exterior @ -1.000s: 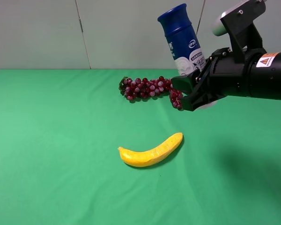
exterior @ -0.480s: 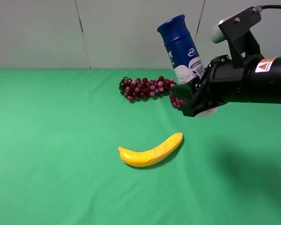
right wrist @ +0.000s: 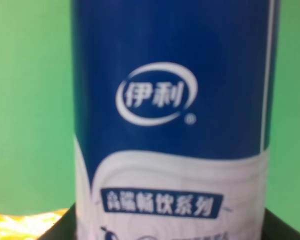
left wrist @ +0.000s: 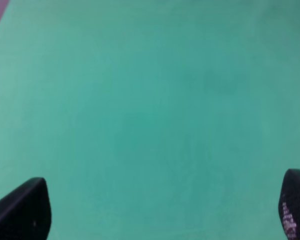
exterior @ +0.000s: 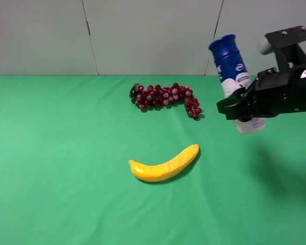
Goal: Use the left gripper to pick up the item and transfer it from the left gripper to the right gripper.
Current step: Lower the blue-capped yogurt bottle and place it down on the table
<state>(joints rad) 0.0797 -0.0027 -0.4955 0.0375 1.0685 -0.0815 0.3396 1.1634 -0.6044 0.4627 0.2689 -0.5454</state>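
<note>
The item, a tall bottle with a dark blue top and white lower body, is held in the air at the right of the exterior view, tilted a little left. My right gripper, black with a warning sticker, is shut on its white lower part. In the right wrist view the bottle fills the frame, with the black fingers at its base. My left gripper is out of the exterior view. Its two fingertips stand wide apart and empty over bare green cloth.
A yellow banana lies in the middle of the green table. A dark red grape bunch lies behind it. A pale wall stands at the table's back edge.
My right gripper has moved to the right and slightly down with the bottle, away from the grapes. The bottle still leans a little left. Banana and grapes have not moved.
</note>
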